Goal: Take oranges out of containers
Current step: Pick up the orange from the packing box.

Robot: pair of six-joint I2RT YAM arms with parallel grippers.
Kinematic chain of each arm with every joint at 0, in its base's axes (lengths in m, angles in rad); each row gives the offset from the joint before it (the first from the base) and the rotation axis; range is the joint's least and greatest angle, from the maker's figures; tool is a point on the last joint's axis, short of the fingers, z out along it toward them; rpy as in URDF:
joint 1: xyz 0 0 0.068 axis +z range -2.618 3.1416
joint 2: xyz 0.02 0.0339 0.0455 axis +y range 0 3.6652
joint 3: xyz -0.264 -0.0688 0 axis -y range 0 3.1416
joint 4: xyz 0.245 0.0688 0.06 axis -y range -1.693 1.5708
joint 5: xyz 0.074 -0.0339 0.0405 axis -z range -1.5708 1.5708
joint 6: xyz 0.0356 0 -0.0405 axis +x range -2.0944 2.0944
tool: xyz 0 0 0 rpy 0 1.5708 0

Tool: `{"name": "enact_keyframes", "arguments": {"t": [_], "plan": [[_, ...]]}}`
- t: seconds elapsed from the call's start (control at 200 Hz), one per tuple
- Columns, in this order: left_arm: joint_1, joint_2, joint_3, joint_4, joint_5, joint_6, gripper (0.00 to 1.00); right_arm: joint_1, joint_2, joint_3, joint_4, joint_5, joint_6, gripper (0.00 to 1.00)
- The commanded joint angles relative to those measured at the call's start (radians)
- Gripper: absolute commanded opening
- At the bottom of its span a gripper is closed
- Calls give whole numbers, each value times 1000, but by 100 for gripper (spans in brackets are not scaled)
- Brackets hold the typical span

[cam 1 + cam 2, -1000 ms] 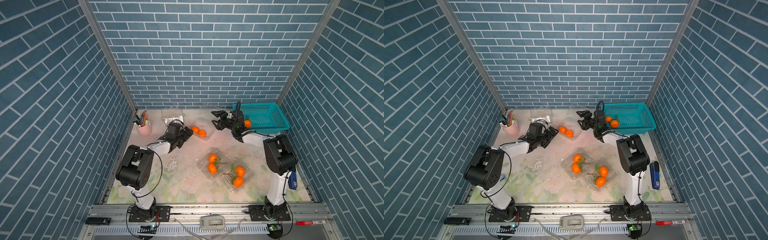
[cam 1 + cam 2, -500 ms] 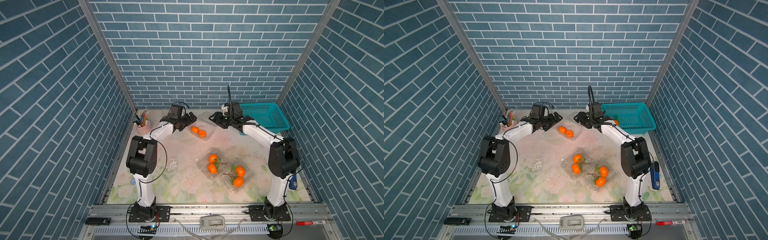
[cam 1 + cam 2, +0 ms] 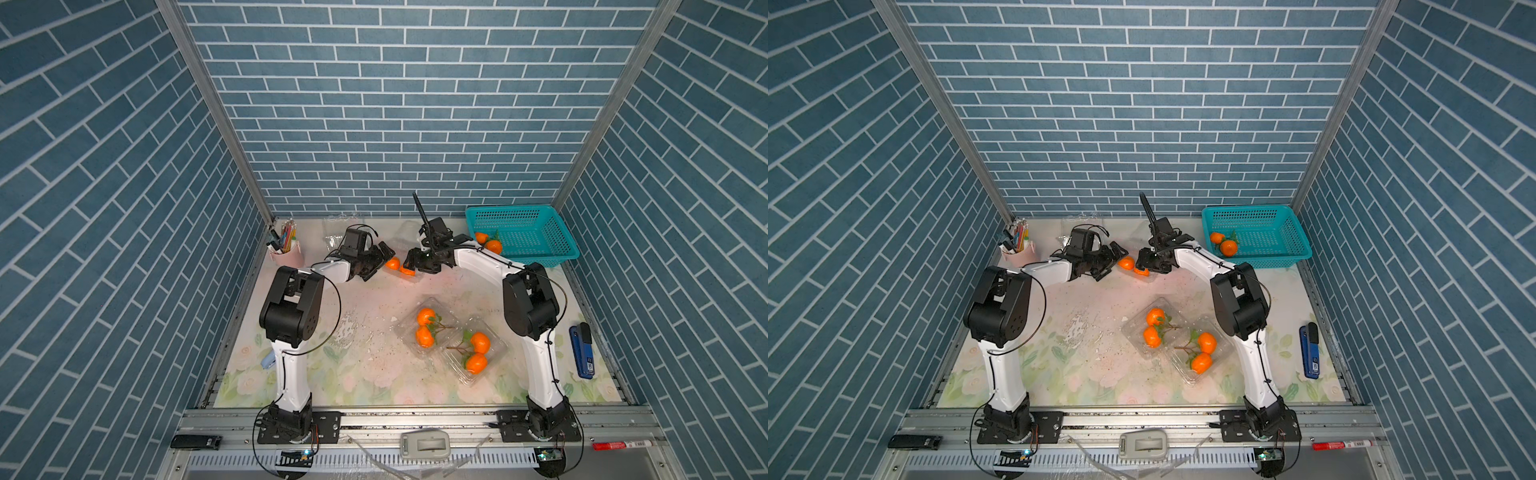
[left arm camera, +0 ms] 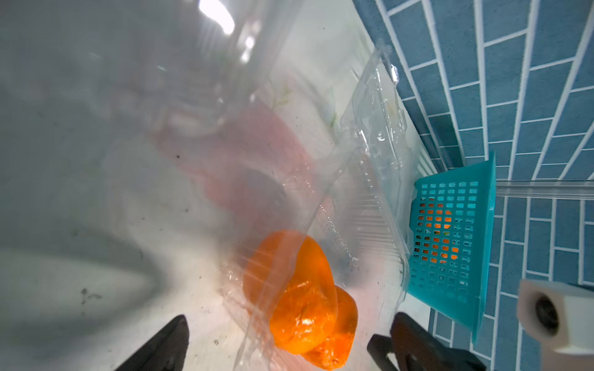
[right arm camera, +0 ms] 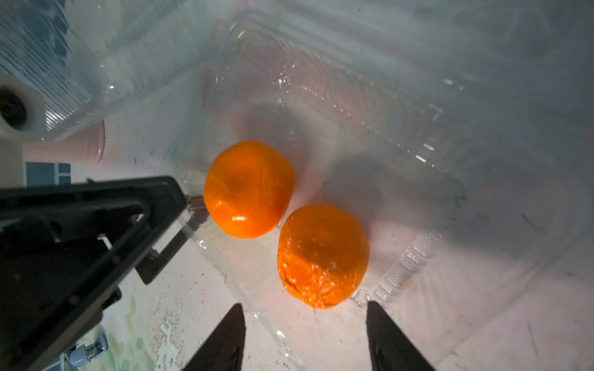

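Note:
Two oranges [image 5: 249,189] [image 5: 323,255] lie in an open clear container [image 5: 369,96] at the back of the table. My left gripper [image 3: 380,259] [image 4: 289,334] is open on one side of this pair [image 3: 392,263]. From the opposite side my right gripper [image 3: 409,264] [image 5: 307,324] is open too, its fingertips just short of the nearer orange. Neither gripper holds anything. Nearer the front, two more containers [image 3: 411,332] [image 3: 494,353] hold twig-joined oranges [image 3: 424,336] [image 3: 476,363].
A teal basket [image 3: 536,237] at the back right holds two oranges [image 3: 493,246]. A pink pen cup [image 3: 284,253] stands at the back left. An empty clear container [image 3: 343,222] lies by the back wall. A blue stapler [image 3: 582,351] lies at the right edge.
Both grippers have come down and inward to the two oranges in the far container, the right one from beside the basket. The right jaws have narrowed a little.

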Motion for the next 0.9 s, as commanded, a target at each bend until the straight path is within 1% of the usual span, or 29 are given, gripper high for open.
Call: {"name": "enact_keyframes", "arguments": {"t": [0.0, 0.145, 0.195, 0.22, 0.32, 0.445, 0.605, 0.72, 0.895], "plan": [[-23, -37, -36, 134, 10, -83, 99, -4, 36, 39, -62, 55, -84, 61], [-47, -61, -105, 219, 10, -151, 99, -4, 67, 76, -97, 63, -119, 62], [-51, -75, -132, 246, 10, -153, 99, -4, 75, 78, -104, 63, -126, 63], [-52, -85, -145, 259, 8, -186, 99, -4, 78, 76, -103, 64, -128, 62], [-55, -131, -200, 286, -9, -204, 99, -4, 91, 71, -99, 59, -130, 63], [-54, -196, -256, 283, -44, -192, 99, -2, 115, 76, -99, 44, -125, 63], [-52, -241, -268, 239, -43, -165, 99, -1, 123, 70, -121, 57, -131, 63], [-54, -240, -268, 215, -42, -123, 99, 1, 98, 50, -123, 52, -133, 65], [-57, -222, -281, 245, -47, -133, 99, 1, 50, 57, -166, 62, -154, 68]]}}
